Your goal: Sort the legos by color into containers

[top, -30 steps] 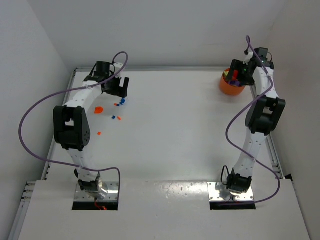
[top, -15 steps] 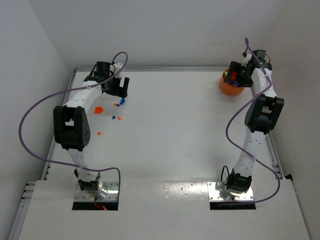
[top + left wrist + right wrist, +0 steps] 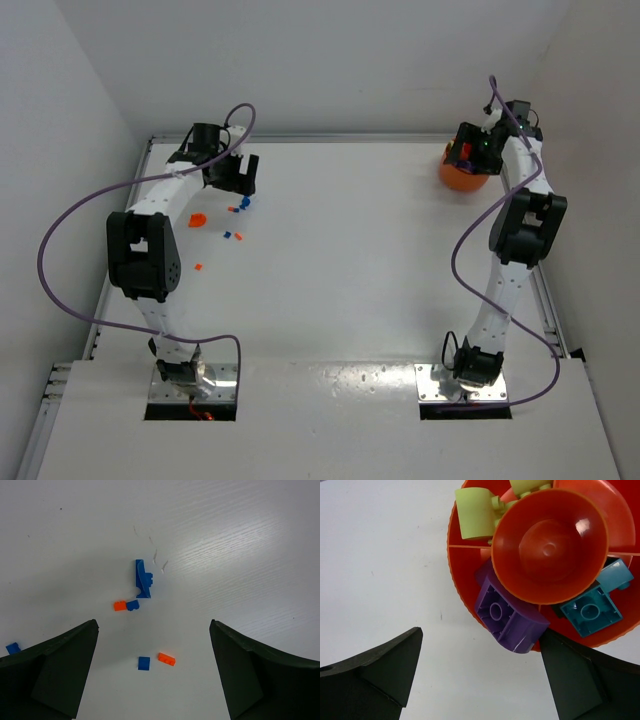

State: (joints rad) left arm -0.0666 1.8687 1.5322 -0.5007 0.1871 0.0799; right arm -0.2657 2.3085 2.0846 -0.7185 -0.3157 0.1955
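Note:
Tiny legos lie scattered at the back left of the table: an orange one (image 3: 197, 219), blue ones (image 3: 241, 204) and more nearer the front (image 3: 198, 267). My left gripper (image 3: 236, 173) hovers open just over them. Its wrist view shows a larger blue brick (image 3: 142, 578), an orange and blue pair (image 3: 125, 605), and a blue square (image 3: 144, 663) beside an orange brick (image 3: 167, 658) between the fingers; the left gripper (image 3: 153, 630) holds nothing. My right gripper (image 3: 465, 152) hangs open over the orange container (image 3: 458, 180) at the back right. In the right wrist view, the right gripper (image 3: 481, 635) straddles the orange container's rim (image 3: 465, 587).
Inside the divided orange container sit a smaller orange bowl (image 3: 550, 545), a yellow-green block (image 3: 475, 512), a teal block (image 3: 592, 609) and a purple rounded block (image 3: 512, 616) that overhangs the rim. White walls close the table at the back and both sides.
My right gripper has shifted slightly left and down over the orange container. The left arm and the scattered legos have not moved.

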